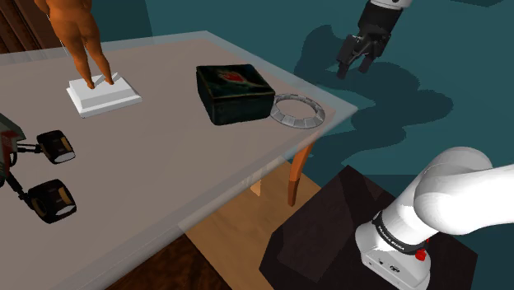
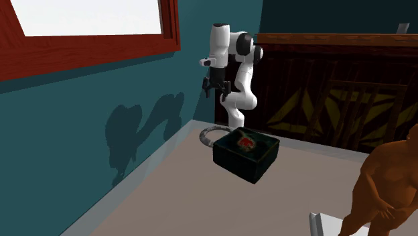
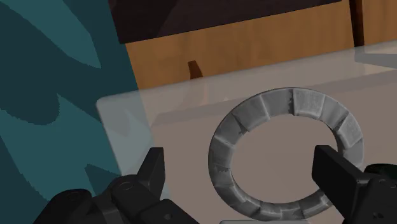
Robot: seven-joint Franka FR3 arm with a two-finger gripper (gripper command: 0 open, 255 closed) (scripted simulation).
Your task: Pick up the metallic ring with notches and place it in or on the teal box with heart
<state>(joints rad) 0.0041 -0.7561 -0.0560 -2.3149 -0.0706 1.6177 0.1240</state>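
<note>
Notched grey ring (image 1: pixel 299 112) flat at table (image 1: pixel 165 173) corner, just beside dark box (image 1: pixel 235 92) w/ red heart on lid. Gripper (image 1: pixel 353 70) well above ring, fingers spread wide, holding nothing.

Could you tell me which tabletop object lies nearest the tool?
The grey notched ring, framed by the open tool; the dark box beside it is farther.

Orange figurine (image 1: pixel 76 29) on white base (image 1: pixel 103 96), translucent table (image 1: pixel 165 169), red-framed window (image 2: pixel 90 20), teal wall (image 2: pixel 67 134)
</note>
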